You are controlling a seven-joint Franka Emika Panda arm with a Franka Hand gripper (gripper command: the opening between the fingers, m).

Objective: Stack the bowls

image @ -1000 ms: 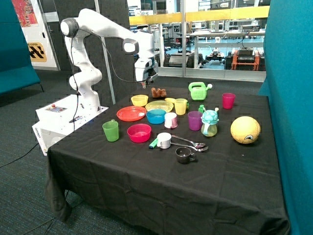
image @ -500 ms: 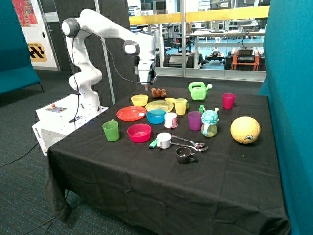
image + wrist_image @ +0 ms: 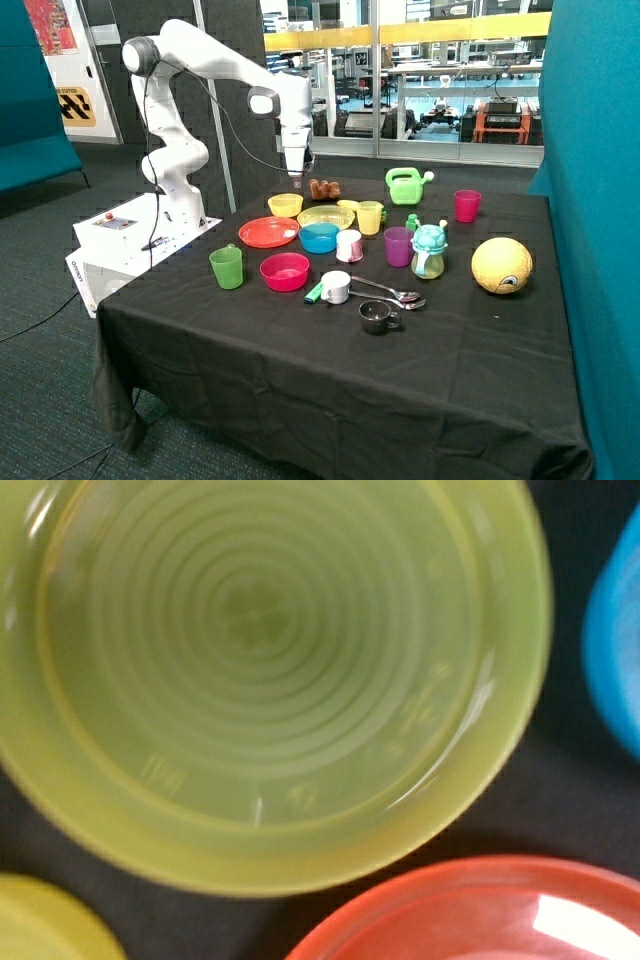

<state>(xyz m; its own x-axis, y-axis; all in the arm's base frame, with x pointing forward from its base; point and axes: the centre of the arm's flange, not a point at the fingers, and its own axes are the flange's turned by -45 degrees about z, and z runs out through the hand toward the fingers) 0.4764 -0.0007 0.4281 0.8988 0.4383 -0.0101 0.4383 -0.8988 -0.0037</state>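
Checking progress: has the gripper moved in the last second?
Yes. The gripper has swung from above the blue bowl toward the yellow bowl.

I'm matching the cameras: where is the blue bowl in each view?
Outside view: blue bowl between the yellow-green plate and the pink-red bowl.
Wrist view: a cropped blue sliver beside that plate.
Shared landmark: the yellow-green plate; the gripper hovers near it.
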